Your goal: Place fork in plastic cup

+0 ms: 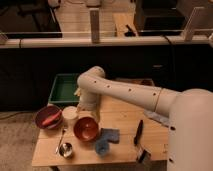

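Observation:
The fork (pixel 61 139) is a thin silver utensil lying on the wooden table (pixel 122 115), at the front left between the two bowls. The plastic cup (pixel 70 113) is white and stands upright just behind the fork, beside the orange-red bowl (pixel 86 128). My white arm reaches in from the right, bends at the elbow and points down. The gripper (pixel 88 111) hangs open just right of the cup, above the far rim of the orange-red bowl, with nothing in it. Its fingertips are partly hidden against the arm.
A dark red bowl (pixel 48 117) with an orange-red item in it sits at the left edge. A green tray (pixel 62 90) lies behind it. A small metal cup (pixel 66 149), a blue cloth (pixel 107 138) and a black utensil (pixel 138 132) lie along the front.

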Tool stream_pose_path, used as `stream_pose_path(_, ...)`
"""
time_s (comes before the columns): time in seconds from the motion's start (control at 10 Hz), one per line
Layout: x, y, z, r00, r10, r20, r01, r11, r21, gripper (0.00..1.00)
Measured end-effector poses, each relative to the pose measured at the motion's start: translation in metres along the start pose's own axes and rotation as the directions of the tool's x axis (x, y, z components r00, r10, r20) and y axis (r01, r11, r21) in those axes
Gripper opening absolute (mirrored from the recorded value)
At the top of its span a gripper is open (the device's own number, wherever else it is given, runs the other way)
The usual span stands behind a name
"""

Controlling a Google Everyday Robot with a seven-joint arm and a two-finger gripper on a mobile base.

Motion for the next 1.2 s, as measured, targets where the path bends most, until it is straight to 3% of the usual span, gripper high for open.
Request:
stream_pose_path(0.5,-0.014,-0.039,-0.025,0.997,-0.066,-0.049,0.066,0.998,0.011,0.8)
stream_pose_path(0.9,-0.049,-0.07,-0.018,0.985,-0.142,-0.096,0.142,0.99,-0.008,0.8)
stream_pose_path(1.2,-0.069,-0.088,-0.008,0.974,-0.204,-0.103,0.203,0.979,-0.016,0.8)
